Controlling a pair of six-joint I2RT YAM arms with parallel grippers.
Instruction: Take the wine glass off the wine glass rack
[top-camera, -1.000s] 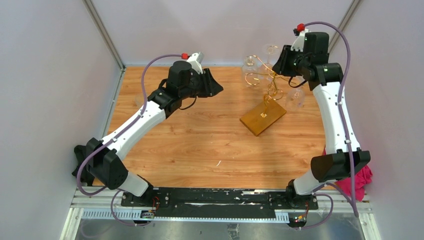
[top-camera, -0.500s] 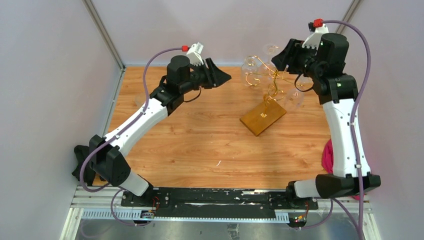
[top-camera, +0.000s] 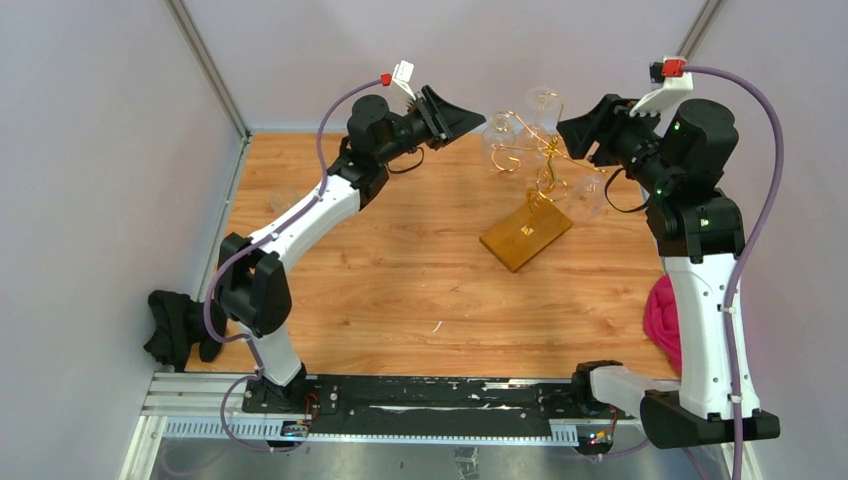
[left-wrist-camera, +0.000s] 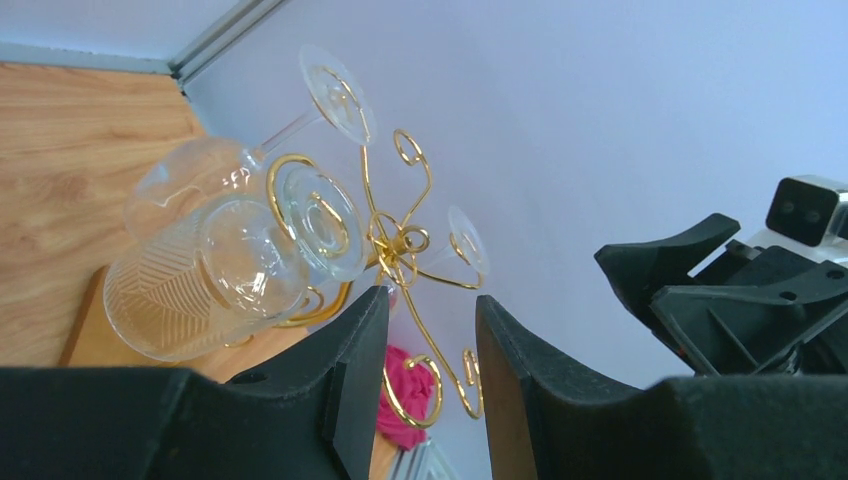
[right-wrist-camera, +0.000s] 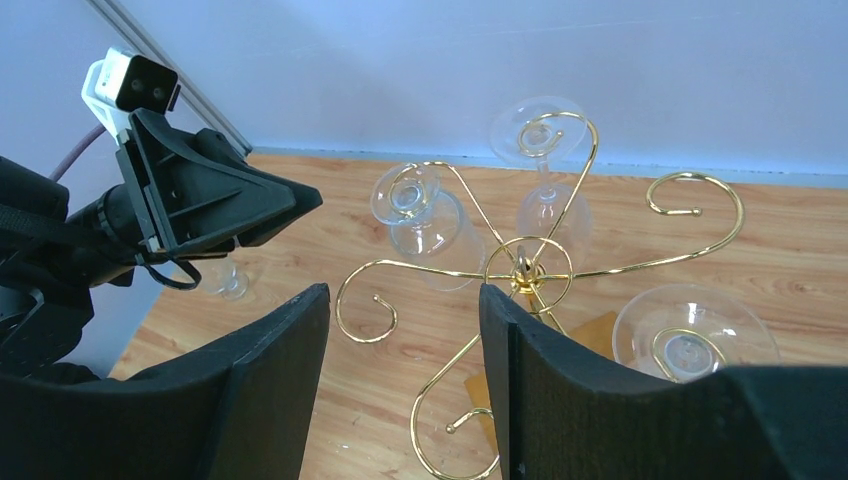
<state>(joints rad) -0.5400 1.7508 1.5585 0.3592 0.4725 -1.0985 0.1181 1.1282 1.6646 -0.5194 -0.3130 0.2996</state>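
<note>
The wine glass rack (top-camera: 540, 165) is a gold wire tree on an amber base (top-camera: 525, 235) at the back right of the table. Three wine glasses hang upside down from its curled arms: one at the left (top-camera: 498, 137), one at the back (top-camera: 543, 102), one at the right (top-camera: 590, 195). My left gripper (top-camera: 470, 120) hovers open just left of the left glass (left-wrist-camera: 200, 270), touching nothing. My right gripper (top-camera: 578, 130) stands open above the rack's right side, with the hub (right-wrist-camera: 522, 270) and the hanging glasses (right-wrist-camera: 425, 215) below and beyond its fingers.
Another clear glass (right-wrist-camera: 225, 280) stands on the wooden table (top-camera: 400, 280) at the far left, near the side wall. A pink cloth (top-camera: 665, 320) lies at the table's right edge beside the right arm. Walls close in the back and both sides.
The left gripper has swung up and to the right, close to the rack's left glass. The right arm has risen but is still above the rack's right side, and its jaws have opened.
</note>
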